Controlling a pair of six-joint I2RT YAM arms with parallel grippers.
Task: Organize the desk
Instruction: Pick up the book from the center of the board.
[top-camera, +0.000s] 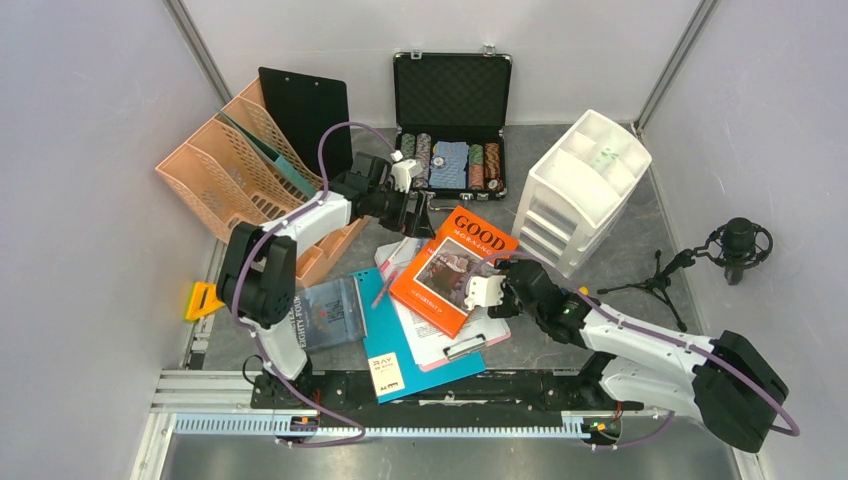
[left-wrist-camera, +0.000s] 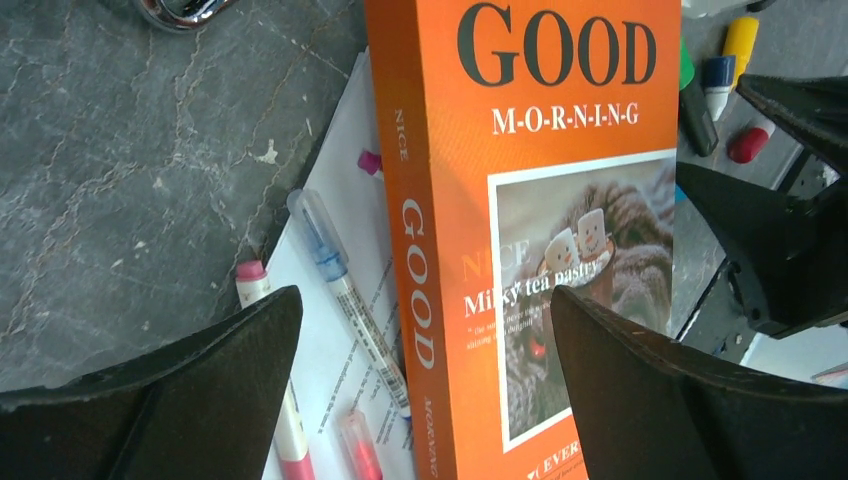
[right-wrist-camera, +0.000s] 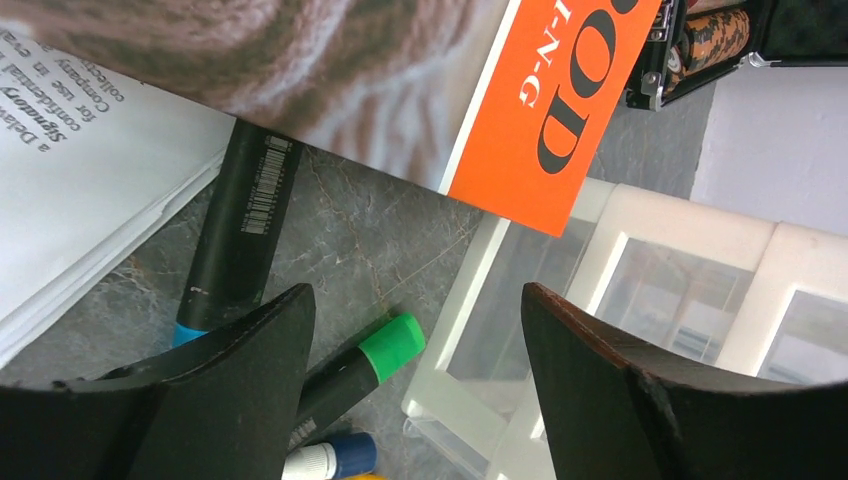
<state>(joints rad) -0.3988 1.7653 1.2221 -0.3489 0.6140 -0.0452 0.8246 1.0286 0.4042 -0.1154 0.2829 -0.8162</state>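
Observation:
On the dark grey desk (top-camera: 640, 250) an orange "GOOD MORNING" book (top-camera: 455, 265) lies across white papers. My left gripper (top-camera: 418, 222) hovers over the book's far end. In the left wrist view it (left-wrist-camera: 425, 300) stands open, with the book's spine (left-wrist-camera: 420, 250) and a blue pen (left-wrist-camera: 345, 295) below the gap. My right gripper (top-camera: 503, 275) is at the book's right edge. In its own view it (right-wrist-camera: 417, 292) is open above a green-capped marker (right-wrist-camera: 390, 347), beside the white drawer unit (right-wrist-camera: 640, 260), holding nothing.
A peach file tray (top-camera: 230, 160) and black clipboard (top-camera: 305, 105) stand back left, and an open black case of chips (top-camera: 450, 95) at the back. The white drawer unit (top-camera: 580, 185) is right of it. A microphone on a tripod (top-camera: 735, 245) sits far right. A teal folder (top-camera: 400, 350) lies near the front.

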